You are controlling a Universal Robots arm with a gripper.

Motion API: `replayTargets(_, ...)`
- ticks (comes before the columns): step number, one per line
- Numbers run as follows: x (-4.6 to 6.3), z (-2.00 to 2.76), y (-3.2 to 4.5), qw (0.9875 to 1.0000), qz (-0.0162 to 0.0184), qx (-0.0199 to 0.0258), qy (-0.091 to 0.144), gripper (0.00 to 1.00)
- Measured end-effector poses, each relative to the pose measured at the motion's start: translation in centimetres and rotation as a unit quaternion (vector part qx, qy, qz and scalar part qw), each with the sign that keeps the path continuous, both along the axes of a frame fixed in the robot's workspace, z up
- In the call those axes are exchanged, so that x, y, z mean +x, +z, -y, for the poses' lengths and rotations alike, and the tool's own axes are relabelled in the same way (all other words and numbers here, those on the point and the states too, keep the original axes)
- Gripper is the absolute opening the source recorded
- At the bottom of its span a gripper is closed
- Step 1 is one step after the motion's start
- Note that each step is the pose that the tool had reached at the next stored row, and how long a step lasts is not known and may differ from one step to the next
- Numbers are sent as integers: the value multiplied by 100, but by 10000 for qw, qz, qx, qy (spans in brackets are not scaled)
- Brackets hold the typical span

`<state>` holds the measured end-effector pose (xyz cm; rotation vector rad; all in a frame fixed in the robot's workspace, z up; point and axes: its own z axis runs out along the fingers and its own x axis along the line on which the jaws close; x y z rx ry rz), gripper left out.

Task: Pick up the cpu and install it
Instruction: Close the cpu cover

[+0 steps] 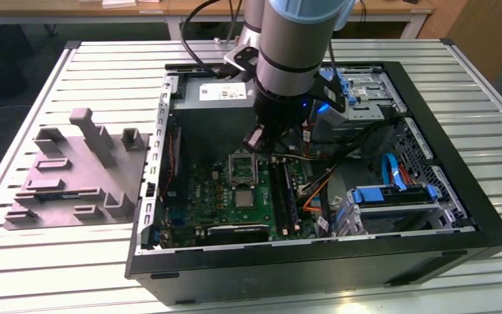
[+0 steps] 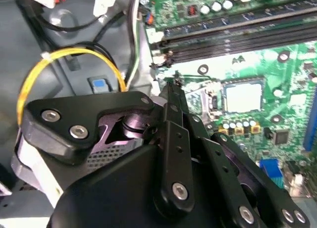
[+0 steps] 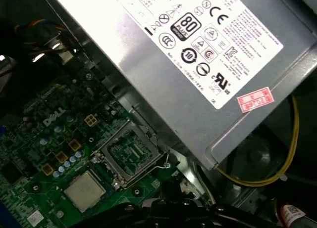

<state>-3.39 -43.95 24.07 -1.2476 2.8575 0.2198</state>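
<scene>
Exterior view first: the gripper (image 1: 260,145) hangs inside the open computer case (image 1: 460,196), low over the green motherboard (image 1: 225,196) near the power supply (image 1: 212,108). Its fingers point down at the raised socket frame (image 1: 243,169); whether they are open or closed I cannot tell, and nothing shows between them. The cpu (image 1: 245,199) lies flat on the motherboard just beyond that frame, on the side away from the power supply. In the first wrist view the cpu (image 3: 84,190) sits diagonally beside the open frame (image 3: 130,154). The grey moulded fixture (image 1: 72,176) rests on the bench's slatted top, outside the case.
</scene>
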Motion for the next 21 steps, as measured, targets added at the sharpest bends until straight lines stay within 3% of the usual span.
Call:
replayTargets(8, 3, 1, -121, 10000, 0, 96, 11, 11)
replayTargets(15, 3, 0, -188, 9995, 2, 312, 14, 11)
replayTargets(21, 3, 0, -189, 9995, 1, 318, 14, 11)
